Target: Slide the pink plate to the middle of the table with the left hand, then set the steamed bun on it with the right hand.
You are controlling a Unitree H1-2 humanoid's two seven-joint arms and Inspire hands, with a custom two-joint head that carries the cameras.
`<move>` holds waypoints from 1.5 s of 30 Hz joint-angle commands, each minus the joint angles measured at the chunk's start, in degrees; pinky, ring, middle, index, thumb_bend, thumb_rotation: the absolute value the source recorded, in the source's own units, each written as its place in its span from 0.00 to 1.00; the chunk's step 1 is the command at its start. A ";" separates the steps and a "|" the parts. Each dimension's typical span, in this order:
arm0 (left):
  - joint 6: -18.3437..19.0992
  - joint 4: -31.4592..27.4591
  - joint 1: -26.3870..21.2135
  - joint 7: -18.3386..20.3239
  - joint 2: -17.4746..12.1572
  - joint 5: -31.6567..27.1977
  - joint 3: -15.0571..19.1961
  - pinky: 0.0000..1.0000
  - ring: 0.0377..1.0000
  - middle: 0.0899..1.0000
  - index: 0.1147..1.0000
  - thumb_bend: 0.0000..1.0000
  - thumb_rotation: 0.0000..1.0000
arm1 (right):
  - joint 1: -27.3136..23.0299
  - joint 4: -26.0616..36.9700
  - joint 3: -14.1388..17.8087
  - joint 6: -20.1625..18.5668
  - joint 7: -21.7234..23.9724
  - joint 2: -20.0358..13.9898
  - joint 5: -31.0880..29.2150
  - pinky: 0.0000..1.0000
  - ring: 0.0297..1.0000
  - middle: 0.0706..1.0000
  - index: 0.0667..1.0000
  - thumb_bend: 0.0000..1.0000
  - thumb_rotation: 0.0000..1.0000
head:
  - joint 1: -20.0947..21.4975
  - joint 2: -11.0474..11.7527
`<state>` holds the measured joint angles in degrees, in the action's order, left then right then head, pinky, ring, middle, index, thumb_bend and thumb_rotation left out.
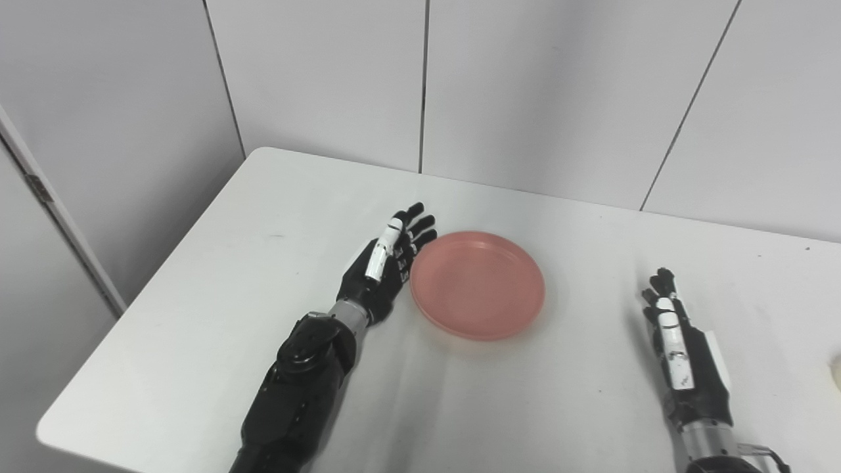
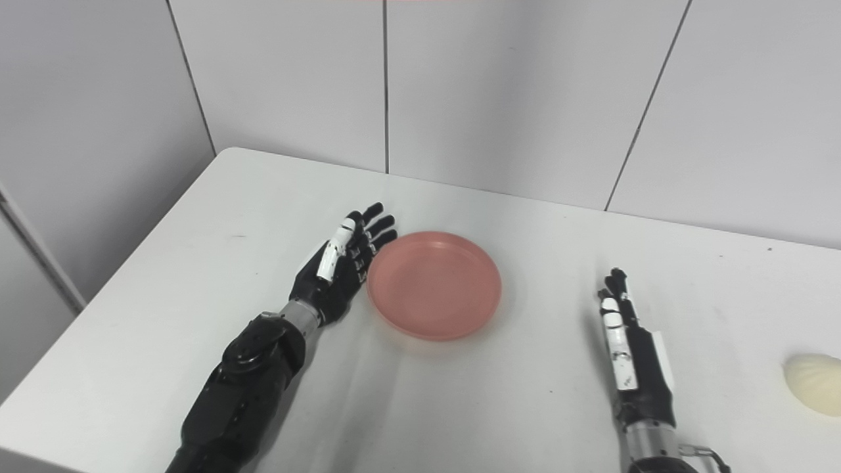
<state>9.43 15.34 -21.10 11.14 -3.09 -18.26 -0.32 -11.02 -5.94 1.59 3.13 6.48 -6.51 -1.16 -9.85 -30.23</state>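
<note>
White bench [image 1: 217, 276], wide and mostly bare. On it, near the middle, the pink plate [image 1: 477, 284], flat and empty. Left hand [image 1: 386, 263] laid edge-on along the plate's left rim, fingers [image 1: 420, 226] straight and spread a little, touching or all but touching the rim, gripping nothing. Right hand [image 2: 627, 348] well apart to the right, fingers straight and close together, also holding nothing. Bun [image 2: 815, 383] off at the far right edge of the bench, beyond the right hand, barely in sight in the left eye view.

Looks like the tail end of the slide. To finish cleanly: push low on the rim with the flat of the fingers, slow and level, no lifting an edge, no spinning the plate. Then back the left hand off sideways without dragging the rim along. Bun reach to follow, probably.
</note>
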 commanded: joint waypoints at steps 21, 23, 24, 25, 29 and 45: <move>5.44 -0.32 5.53 5.90 0.14 0.33 -3.95 0.97 0.94 0.94 0.94 0.39 1.00 | 0.90 -1.19 -1.89 0.40 -2.68 2.55 2.68 0.97 0.95 0.97 0.99 0.24 1.00 | 6.75 -1.16; 5.44 -0.28 5.60 5.94 0.10 0.30 -3.98 0.97 0.94 0.94 0.94 0.39 1.00 | 0.83 -1.45 -1.90 0.67 -2.66 2.46 2.70 0.98 0.95 0.98 0.99 0.24 1.00 | 6.97 -1.21; 5.39 -0.26 5.63 5.99 0.09 0.27 -4.00 0.97 0.94 0.94 0.94 0.39 1.00 | 0.81 -1.55 -1.90 0.82 -2.68 2.44 2.73 0.97 0.95 0.97 0.99 0.25 1.00 | 6.97 -1.21; 5.27 -0.21 5.66 6.08 0.06 0.26 -3.99 0.97 0.94 0.95 0.95 0.39 1.00 | 0.77 -1.71 -1.86 1.00 -2.63 2.43 2.62 0.97 0.95 0.97 0.99 0.25 1.00 | 7.19 -1.28; 5.26 0.17 5.66 5.96 -0.02 0.32 -3.85 0.97 0.94 0.95 0.95 0.39 1.00 | 0.72 -2.01 -1.78 1.40 -2.74 2.48 2.57 0.98 0.95 0.97 0.98 0.24 1.00 | 7.68 -1.41; 3.68 -2.67 7.62 2.94 1.55 1.30 -1.73 0.97 0.94 0.94 0.95 0.40 1.00 | 0.62 4.26 -2.43 1.54 -8.65 1.92 11.82 0.91 0.89 0.94 0.98 0.48 1.00 | 13.30 -1.16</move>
<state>10.03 11.12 -16.78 16.10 -1.21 -18.46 -2.32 -10.17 -3.87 -0.70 3.08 -0.67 -4.41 8.78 2.55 -31.55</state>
